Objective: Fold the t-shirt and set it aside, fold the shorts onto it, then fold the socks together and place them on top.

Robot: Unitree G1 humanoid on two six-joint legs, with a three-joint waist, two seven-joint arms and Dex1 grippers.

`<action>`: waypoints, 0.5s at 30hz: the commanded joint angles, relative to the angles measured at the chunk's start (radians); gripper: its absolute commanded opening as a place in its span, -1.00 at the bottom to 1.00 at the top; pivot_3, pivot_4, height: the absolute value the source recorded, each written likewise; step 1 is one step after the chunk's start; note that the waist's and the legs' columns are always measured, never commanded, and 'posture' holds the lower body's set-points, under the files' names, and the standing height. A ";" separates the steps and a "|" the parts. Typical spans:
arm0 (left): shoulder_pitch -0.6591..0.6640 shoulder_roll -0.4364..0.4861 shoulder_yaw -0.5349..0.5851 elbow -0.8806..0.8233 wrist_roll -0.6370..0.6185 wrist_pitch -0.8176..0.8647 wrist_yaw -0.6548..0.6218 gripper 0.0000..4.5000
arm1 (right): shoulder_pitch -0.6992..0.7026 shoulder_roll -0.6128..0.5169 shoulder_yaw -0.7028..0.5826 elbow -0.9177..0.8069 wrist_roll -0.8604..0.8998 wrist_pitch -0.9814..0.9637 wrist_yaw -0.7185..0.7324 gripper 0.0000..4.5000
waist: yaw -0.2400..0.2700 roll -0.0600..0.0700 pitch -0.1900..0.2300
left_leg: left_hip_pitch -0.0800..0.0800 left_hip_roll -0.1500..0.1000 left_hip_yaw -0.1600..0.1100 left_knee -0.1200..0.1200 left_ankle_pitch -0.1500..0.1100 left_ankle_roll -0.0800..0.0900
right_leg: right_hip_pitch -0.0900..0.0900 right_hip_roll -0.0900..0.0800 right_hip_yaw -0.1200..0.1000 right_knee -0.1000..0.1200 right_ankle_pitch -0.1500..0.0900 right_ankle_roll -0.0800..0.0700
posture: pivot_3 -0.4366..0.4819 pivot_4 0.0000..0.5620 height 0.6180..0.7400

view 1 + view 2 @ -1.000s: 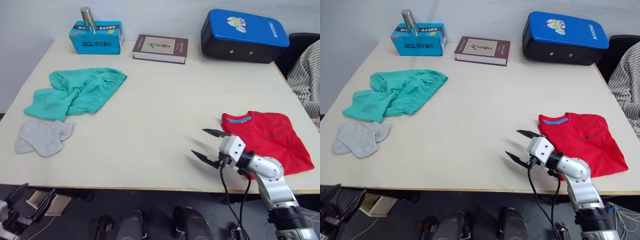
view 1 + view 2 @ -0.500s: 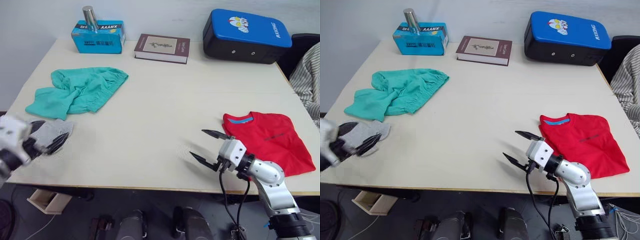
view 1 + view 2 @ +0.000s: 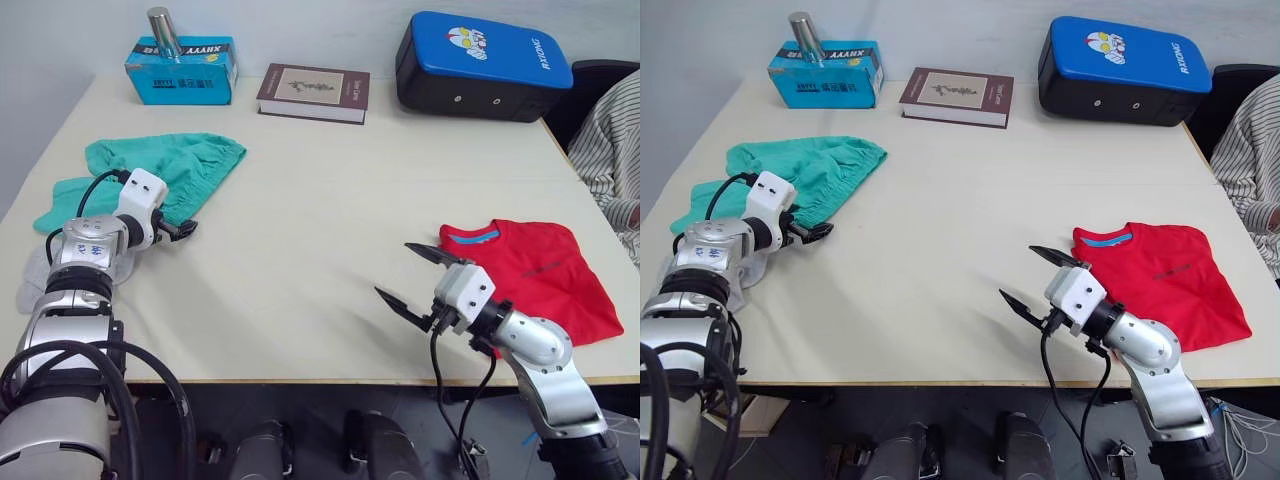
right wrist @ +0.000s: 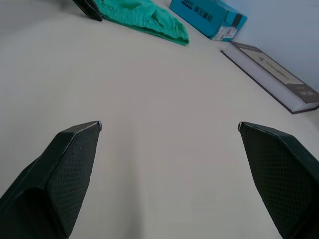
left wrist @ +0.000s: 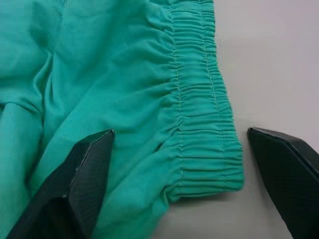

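Teal-green gathered-waist shorts (image 3: 150, 175) lie crumpled at my table's (image 3: 320, 200) far left; my left gripper (image 5: 179, 164), jaws apart, straddles their waistband corner. Folded red t-shirt (image 3: 535, 280) sits right, beside my wide-open right gripper (image 3: 410, 275). Pinching one layer risks dragging the shorts into a bunch. Blue case (image 3: 480, 62) reads "RIXIONG"; blue box (image 3: 180, 70) "XHYYY".

Silver jointed arms, white wrist blocks, black cables, black textured pincer fingers (image 5: 84, 169)
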State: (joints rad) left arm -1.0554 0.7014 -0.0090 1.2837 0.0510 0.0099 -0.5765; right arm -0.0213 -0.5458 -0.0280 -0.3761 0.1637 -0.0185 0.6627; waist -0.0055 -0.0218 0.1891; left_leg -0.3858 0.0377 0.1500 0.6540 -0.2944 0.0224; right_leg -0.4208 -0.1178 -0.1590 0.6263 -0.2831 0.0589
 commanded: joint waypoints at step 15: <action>-0.130 -0.133 0.198 -0.011 -0.147 0.013 -0.288 -0.99 | 0.091 -0.004 -0.085 -0.110 -0.048 0.041 -0.107 1.00 | 0.015 -0.003 0.001 | -0.004 0.004 -0.002 0.010 -0.001 -0.001 | -0.001 0.002 0.001 0.002 0.000 -0.002 | -0.05 -0.47 1.00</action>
State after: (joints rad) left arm -1.1237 0.5843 0.1658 1.3274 -0.0527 0.0514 -0.7997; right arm 0.0779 -0.5441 -0.0926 -0.4797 0.1177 0.0415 0.5598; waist 0.0091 -0.0247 0.1905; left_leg -0.3909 0.0415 0.1472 0.6659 -0.2955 0.0219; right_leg -0.4218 -0.1162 -0.1585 0.6280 -0.2830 0.0572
